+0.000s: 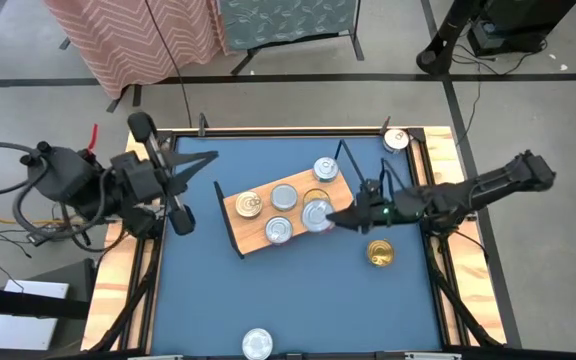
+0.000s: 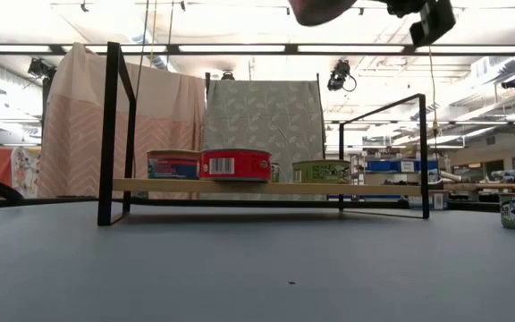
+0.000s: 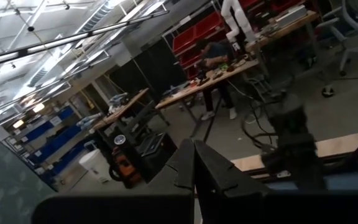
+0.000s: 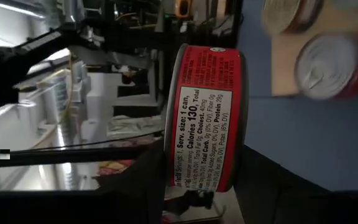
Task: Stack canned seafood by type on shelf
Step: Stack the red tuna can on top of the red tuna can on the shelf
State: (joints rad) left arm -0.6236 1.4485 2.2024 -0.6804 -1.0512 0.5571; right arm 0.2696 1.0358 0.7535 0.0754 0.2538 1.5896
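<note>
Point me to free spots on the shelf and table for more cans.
Shelf: cans crowd its middle and right end, where the right gripper holds a red can; only small bits near the front-left corner are bare. Table: wide bare blue in front of the shelf.

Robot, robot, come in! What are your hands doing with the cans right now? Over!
Right gripper shut on red-labelled can, above the shelf. Left gripper shut, empty, waiting at table's left. Gold can loose on the table. Nothing in the way.
</note>
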